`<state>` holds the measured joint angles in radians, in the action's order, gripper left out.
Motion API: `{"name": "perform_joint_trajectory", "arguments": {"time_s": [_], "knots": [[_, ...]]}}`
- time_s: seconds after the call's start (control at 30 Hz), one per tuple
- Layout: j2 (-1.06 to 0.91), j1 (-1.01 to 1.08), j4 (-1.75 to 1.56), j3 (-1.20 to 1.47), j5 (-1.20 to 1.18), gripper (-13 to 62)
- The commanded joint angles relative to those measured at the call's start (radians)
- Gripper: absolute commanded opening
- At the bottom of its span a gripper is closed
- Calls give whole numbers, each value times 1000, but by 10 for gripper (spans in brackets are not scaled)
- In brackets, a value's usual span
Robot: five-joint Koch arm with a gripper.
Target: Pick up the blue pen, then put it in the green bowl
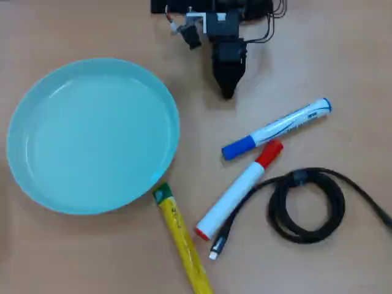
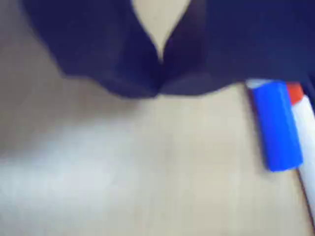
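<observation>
Tan wooden table (image 1: 73, 251) carries all. Bowl (image 1: 92, 135) is landmark, at overhead left. Yellow pen (image 1: 181, 239) touches bowl's lower right rim. Red marker (image 1: 239, 190) farther right, slanted. Blue pen (image 1: 275, 130) just above red marker's cap. Black cable coil (image 1: 306, 205) farthest right of bowl.

In the overhead view, the bowl (image 1: 92, 135) is placed at left. The gripper (image 1: 228, 90) is seen at top centre. Right of centre lies the pen (image 1: 277, 129), with the thicker marker (image 1: 237, 190) just below it, the coiled cable (image 1: 306, 205) lower right, and the tube pen (image 1: 180, 236) against the bowl's lower rim.
</observation>
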<state>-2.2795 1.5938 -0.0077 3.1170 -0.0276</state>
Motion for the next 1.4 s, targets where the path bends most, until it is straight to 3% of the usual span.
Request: {"name": "perform_joint_trajectory", "arguments": {"time_s": [0.0,1.37], "knots": [[-89,8,91,38,-8,-77],[-92,-2,175,-5,-15,-77]]}}
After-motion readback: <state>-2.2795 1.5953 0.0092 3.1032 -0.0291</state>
